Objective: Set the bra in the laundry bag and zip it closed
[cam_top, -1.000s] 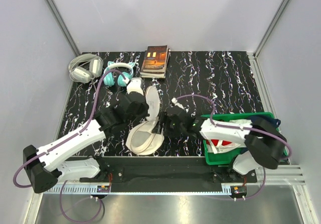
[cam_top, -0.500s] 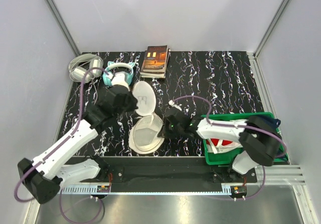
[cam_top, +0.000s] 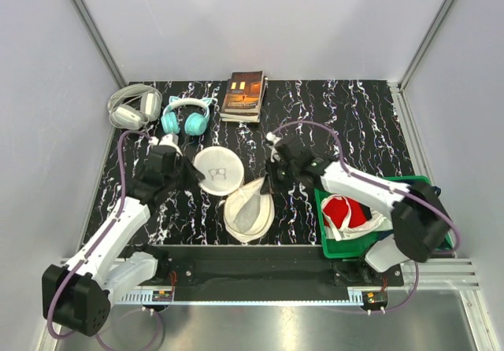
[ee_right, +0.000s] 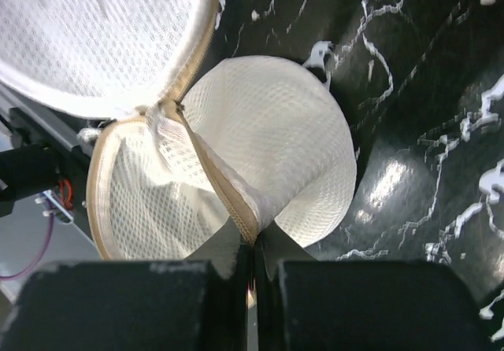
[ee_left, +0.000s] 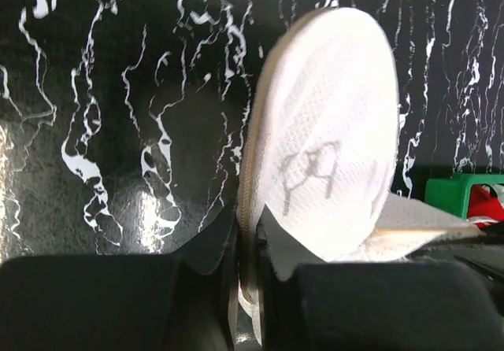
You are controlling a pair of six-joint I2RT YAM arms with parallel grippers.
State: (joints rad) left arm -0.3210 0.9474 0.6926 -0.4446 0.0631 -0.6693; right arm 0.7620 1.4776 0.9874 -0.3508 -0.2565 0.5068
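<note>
The laundry bag (cam_top: pixel 236 193) lies unzipped in mid-table, its two mesh halves spread apart. My left gripper (cam_top: pixel 191 175) is shut on the zip rim of the half with the black drawing (ee_left: pixel 331 154), which it holds nearly flat; its jaws (ee_left: pixel 250 233) pinch the tape. My right gripper (cam_top: pixel 266 184) is shut on the rim of the other half (ee_right: pixel 268 154), the zip tape folded between its fingers (ee_right: pixel 253 245). The bra (cam_top: pixel 370 225) shows only as white fabric and strap over a red cloth (cam_top: pixel 346 209) in the green bin.
The green bin (cam_top: pixel 378 184) stands at the near right under my right arm. At the back left lie white-grey headphones (cam_top: pixel 132 107), teal cat-ear headphones (cam_top: pixel 187 117) and a book (cam_top: pixel 244 95).
My right gripper closed on the lower half's rim and drew it back and right. My left gripper pulled the drawn half to the left, and the bag now gapes wider.
</note>
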